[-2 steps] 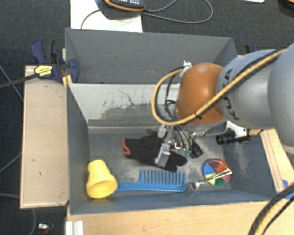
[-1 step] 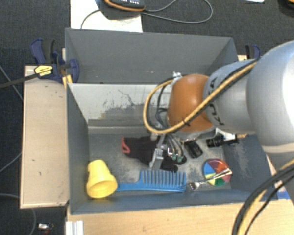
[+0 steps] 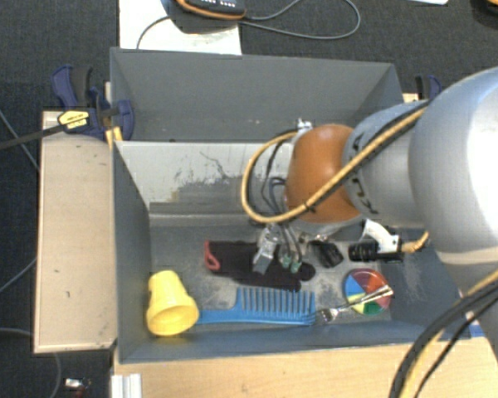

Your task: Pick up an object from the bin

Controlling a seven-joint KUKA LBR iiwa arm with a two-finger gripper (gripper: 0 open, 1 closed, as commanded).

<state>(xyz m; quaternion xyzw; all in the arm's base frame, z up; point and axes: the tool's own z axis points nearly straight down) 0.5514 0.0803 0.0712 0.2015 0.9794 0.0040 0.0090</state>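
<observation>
Sitting near left are a yellow cup (image 3: 171, 303) and a blue comb (image 3: 261, 308). In the bin's (image 3: 232, 98) middle the jaws are hanging over a black cloth-like thing (image 3: 232, 259). I cannot tell whether they are spread or pinching. Nothing is looking lifted yet.

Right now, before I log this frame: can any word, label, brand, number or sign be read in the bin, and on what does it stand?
None can be read.
The yellow cup, the blue comb and the black thing below the gripper show no print.
The multicoloured disc bears coloured sectors, with no letters that I can make out.
</observation>
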